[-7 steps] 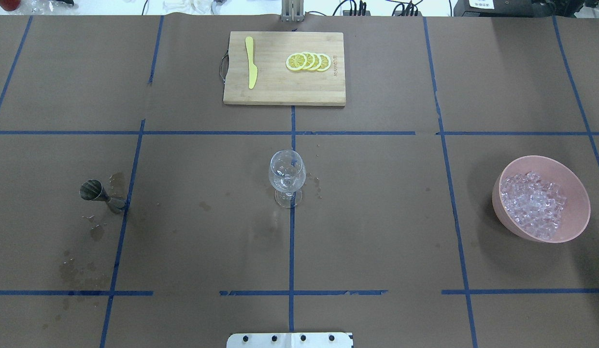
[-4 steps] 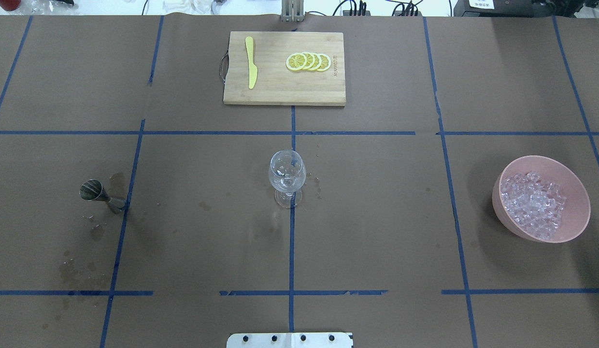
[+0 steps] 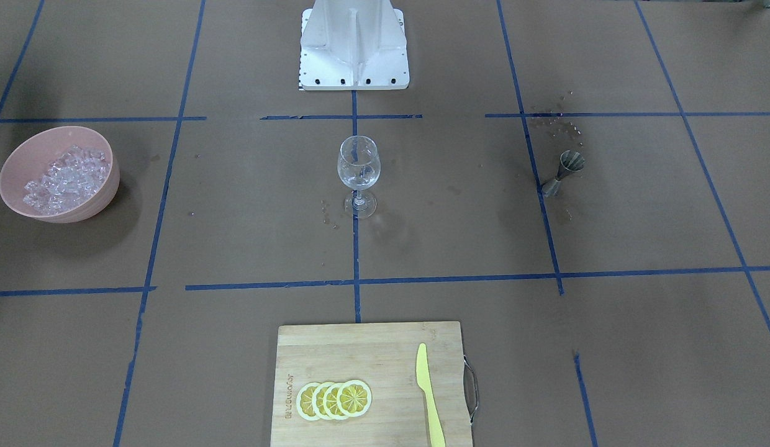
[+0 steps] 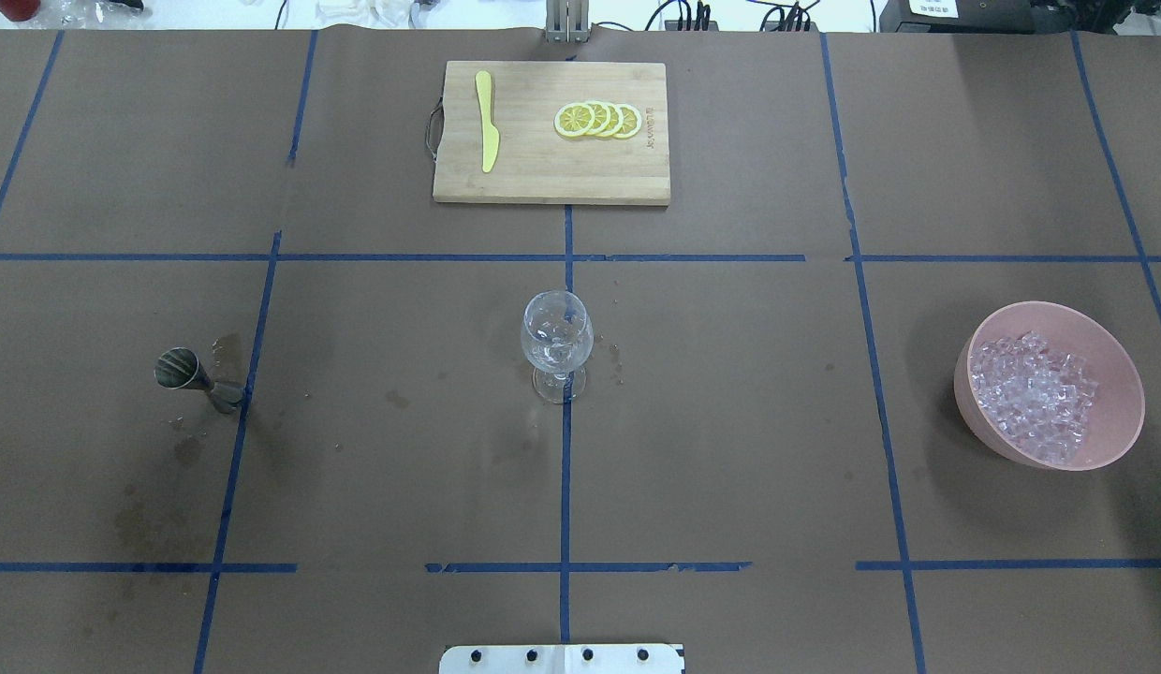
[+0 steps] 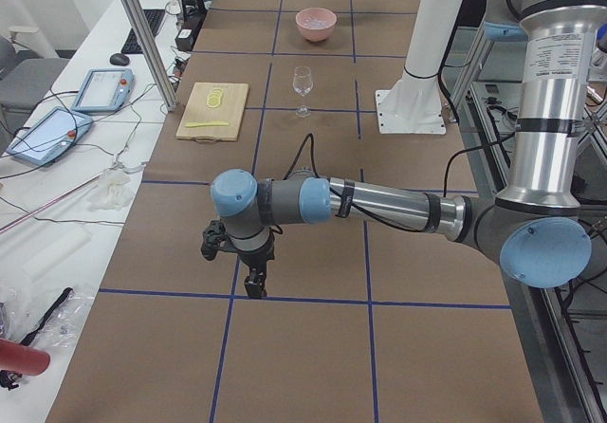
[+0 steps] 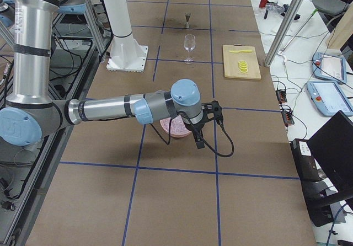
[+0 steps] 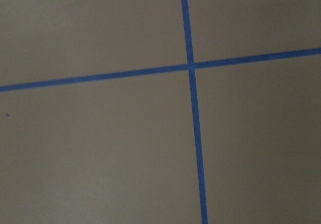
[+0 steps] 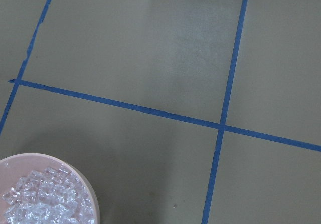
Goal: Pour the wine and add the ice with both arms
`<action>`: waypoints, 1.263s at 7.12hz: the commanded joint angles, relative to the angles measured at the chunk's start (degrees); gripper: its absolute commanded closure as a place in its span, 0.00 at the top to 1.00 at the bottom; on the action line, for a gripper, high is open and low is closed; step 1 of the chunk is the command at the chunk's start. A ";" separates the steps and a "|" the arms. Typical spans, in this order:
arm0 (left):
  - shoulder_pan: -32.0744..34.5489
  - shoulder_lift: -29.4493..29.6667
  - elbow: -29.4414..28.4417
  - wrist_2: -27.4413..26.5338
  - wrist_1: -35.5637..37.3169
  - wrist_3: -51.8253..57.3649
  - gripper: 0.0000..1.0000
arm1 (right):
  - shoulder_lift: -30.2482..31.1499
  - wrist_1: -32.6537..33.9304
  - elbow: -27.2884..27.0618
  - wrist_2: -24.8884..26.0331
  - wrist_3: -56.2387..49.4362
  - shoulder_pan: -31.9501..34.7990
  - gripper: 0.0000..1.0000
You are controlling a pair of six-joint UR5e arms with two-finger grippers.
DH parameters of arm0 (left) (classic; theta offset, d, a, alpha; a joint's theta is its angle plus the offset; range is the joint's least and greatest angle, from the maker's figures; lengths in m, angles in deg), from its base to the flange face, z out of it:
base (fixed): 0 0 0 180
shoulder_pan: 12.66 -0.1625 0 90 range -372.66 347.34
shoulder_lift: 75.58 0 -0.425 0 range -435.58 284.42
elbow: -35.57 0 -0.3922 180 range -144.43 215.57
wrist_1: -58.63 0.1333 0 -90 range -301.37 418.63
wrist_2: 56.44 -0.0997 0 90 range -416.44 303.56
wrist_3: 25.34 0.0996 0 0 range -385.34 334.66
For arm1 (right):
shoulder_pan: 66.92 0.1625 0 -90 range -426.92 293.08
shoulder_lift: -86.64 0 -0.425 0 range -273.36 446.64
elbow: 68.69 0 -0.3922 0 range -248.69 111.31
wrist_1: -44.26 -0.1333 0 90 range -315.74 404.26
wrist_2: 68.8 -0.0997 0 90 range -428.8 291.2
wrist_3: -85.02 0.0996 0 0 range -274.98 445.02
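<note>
At centre of the overhead view the wine glass (image 4: 557,342) stands upright. Ice (image 4: 1035,398) fills the pink bowl (image 4: 964,384) at right, with the jigger (image 4: 183,370) at left and the cutting board (image 4: 543,178) at top. Seen only from the sides, the left gripper (image 5: 254,285) and right gripper (image 6: 199,143) are both open and empty.

- The table (image 4: 730,421) is wrapped in brown paper, with blue tape lines (image 4: 565,487) marking a big grid.
- A white side bench (image 5: 57,205) runs along one edge. It's pretty cluttered: two blue-cased tablets (image 5: 102,88), a keyboard (image 5: 150,27), a mouse (image 5: 119,59) and loose cables.
- An aluminium post (image 5: 144,39) stands at the table's edge.
- There's a grey office chair (image 5: 17,67) by the bench and a black screen (image 6: 336,141) near the end.
- The light is flat and even, and the shadows are soft.
</note>
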 commanded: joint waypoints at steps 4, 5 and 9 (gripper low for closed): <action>0.69 -1.10 4.96 3.93 -2.75 -0.50 1.00 | 1.88 -11.93 -5.99 2.99 26.57 -14.08 1.00; 0.69 -1.10 5.49 3.93 -2.84 -0.41 1.00 | 4.42 -19.92 -5.99 7.71 35.87 -20.04 1.00; 0.69 -1.10 7.08 4.01 -2.75 -0.50 1.00 | 10.33 -30.28 -5.82 22.33 45.89 -36.95 0.91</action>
